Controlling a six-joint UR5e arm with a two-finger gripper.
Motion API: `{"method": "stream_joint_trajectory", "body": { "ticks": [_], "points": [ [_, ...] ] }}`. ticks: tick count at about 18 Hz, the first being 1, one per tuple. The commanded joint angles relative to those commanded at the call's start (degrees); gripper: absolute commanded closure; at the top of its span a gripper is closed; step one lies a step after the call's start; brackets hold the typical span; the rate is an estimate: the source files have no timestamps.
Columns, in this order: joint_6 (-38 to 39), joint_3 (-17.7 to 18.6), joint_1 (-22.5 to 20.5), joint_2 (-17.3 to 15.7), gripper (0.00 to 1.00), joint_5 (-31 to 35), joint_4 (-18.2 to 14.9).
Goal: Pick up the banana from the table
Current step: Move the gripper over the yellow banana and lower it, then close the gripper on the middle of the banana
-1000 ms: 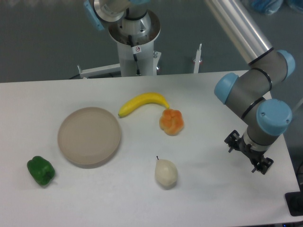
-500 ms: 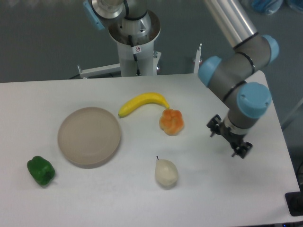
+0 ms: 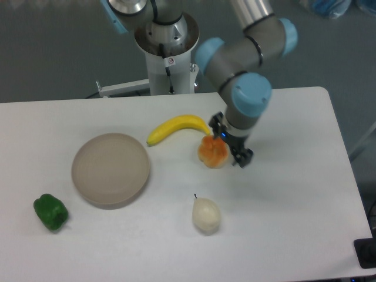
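The yellow banana [image 3: 176, 127] lies on the white table [image 3: 294, 194], just behind the middle, its right end close to a lumpy orange fruit [image 3: 211, 153]. My gripper [image 3: 230, 143] hangs under the blue-capped wrist, above the right edge of the orange fruit and just right of the banana's right tip. I see it from above, and its fingers show below the wrist. Nothing shows in it.
A round tan plate [image 3: 110, 169] sits left of the banana. A pale pear [image 3: 206, 214] stands in front of the orange fruit. A green pepper [image 3: 50, 212] lies at the front left. The robot's base [image 3: 167, 53] stands behind the table's far edge.
The arm has swung left from the table's right edge, so the gripper now sits over the orange fruit next to the banana. The fruits and the plate have not moved.
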State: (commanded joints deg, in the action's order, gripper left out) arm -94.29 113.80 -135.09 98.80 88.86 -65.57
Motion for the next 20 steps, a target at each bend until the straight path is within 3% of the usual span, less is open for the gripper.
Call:
{"method": "stream_joint_trajectory", "body": {
  "ticks": [4, 14, 20],
  "points": [
    [-2.21, 5.46, 0.35, -2.74, 0.00, 0.00, 0.70],
    [-2.21, 16.44, 3.52, -2.91, 0.00, -1.23, 15.63],
    [-1.42, 17.33, 4.13, -3.00, 0.00, -1.58, 16.08]
  ]
}}
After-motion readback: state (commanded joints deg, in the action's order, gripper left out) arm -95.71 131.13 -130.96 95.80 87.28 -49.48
